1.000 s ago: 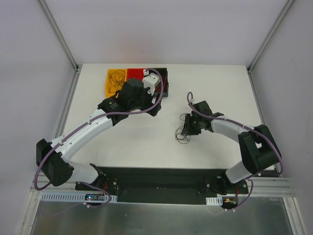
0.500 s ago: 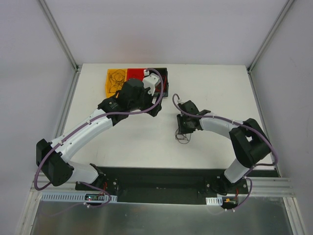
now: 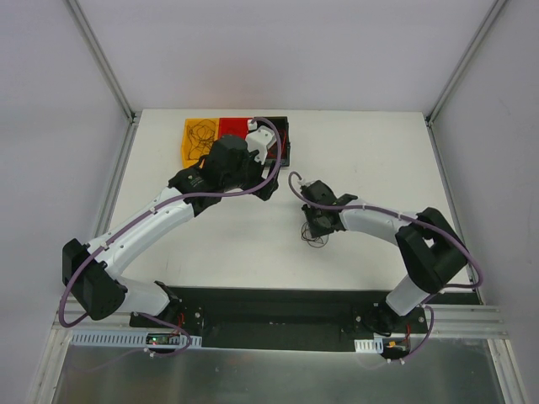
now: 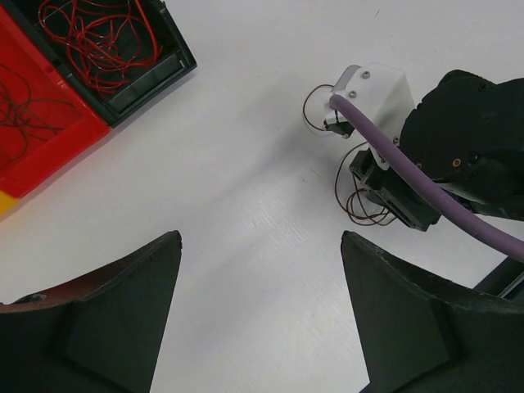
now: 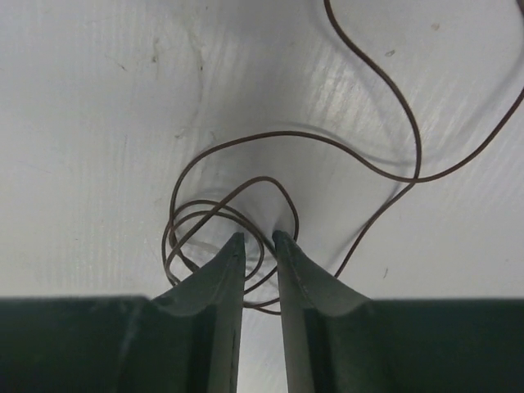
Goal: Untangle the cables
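Top view only: the yellow bin (image 3: 187, 156) stands at the far left of the table (image 3: 210, 248) with the red bin (image 3: 231, 127) to its right. The yellow one holds dark cables (image 3: 200, 136). Both arms reach in from the near edge.
Left wrist view only: red cables (image 4: 102, 37) lie coiled in the black bin (image 4: 153, 75). Darker strands (image 4: 20, 98) lie in the red bin beside it.
Right wrist view only: the close look at the fingertips and at the loops around them.
Left gripper (image 4: 258, 319): fingers spread wide over bare table, holding nothing, near the bins.
Right gripper (image 5: 258, 237): fingers drawn almost together, with a thin slit between the tips. Whether a strand is pinched there cannot be told.
Brown cable (image 5: 214, 214): it lies on the table near the middle, well apart from the bins. Its small coil sits right at the right fingertips, and loops pass on both sides of them. One long strand curves away to the right and far side.
From the left wrist: brown loops show on the near and far sides of the right gripper's body.
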